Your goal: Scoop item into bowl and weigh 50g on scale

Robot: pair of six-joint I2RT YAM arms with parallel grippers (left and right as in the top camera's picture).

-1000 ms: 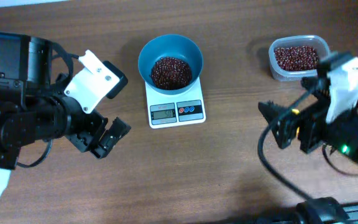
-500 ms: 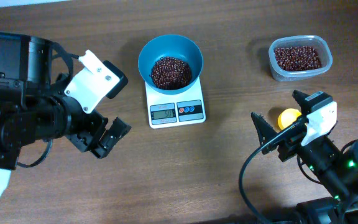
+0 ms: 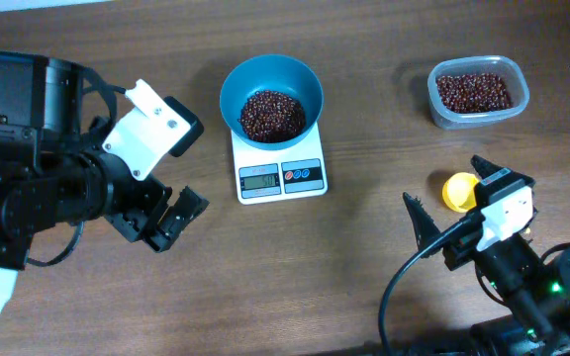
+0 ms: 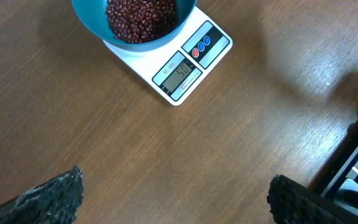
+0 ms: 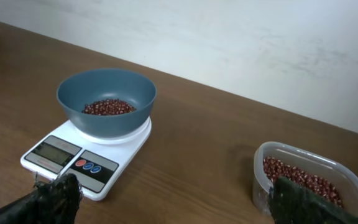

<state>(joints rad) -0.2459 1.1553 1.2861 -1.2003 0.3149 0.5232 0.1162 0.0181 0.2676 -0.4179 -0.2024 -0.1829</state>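
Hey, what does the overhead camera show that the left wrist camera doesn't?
Only overhead: the clear tub at the far right, and a yellow round object on the table below it. Only left wrist: nothing extra, just a closer look at the display. Both: the blue bowl of beans sitting on the white scale.

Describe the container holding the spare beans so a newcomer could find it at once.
From above, find the white scale mid-scene, then look right toward the upper corner. The tub there also holds dark beans, but unlike the round blue bowl on the scale it is clear, low and rounded-rectangular.
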